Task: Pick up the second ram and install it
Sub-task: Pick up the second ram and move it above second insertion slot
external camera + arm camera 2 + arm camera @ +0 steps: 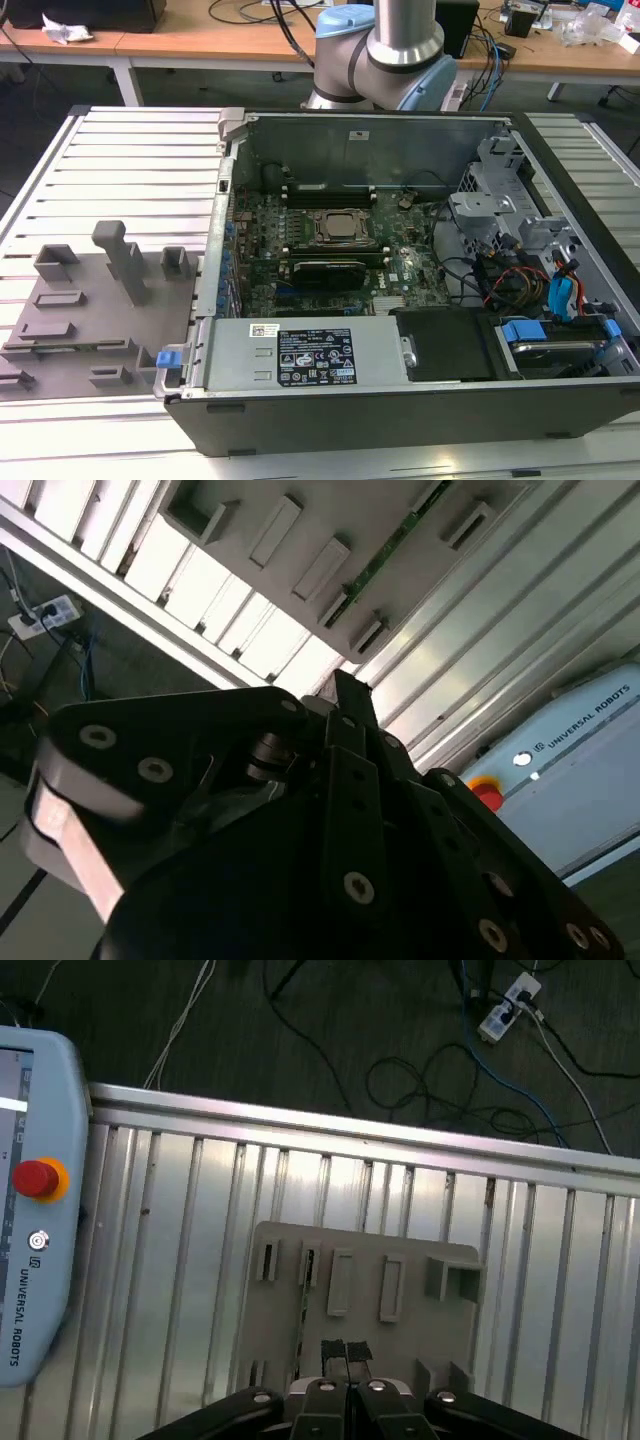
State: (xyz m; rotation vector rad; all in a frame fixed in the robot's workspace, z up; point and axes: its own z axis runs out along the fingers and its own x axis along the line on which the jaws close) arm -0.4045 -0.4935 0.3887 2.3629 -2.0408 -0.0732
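The second ram [303, 1305] stands on its long edge in a slot of the grey tray [420, 1335]. In the second wrist view it reads as a thin green strip [385, 550] running between the tray's raised blocks. Nothing touches it.

The gripper [345, 1352] hangs above the tray, well apart from the stick. In the first wrist view its two dark fingertips [333, 1351] sit pressed close together, with nothing between them.

The tray lies on a ribbed aluminium table [560, 1290]. Beside it on the table rests a pale blue teach pendant [40, 1260] with a red button [35, 1178].

In the exterior view the tray [90, 320] sits at the exterior view's left of the open computer case [350, 400]. The green motherboard [400, 270] and its square CPU socket [335, 228] lie exposed inside the case. The arm's base [385, 50] rises behind the case.
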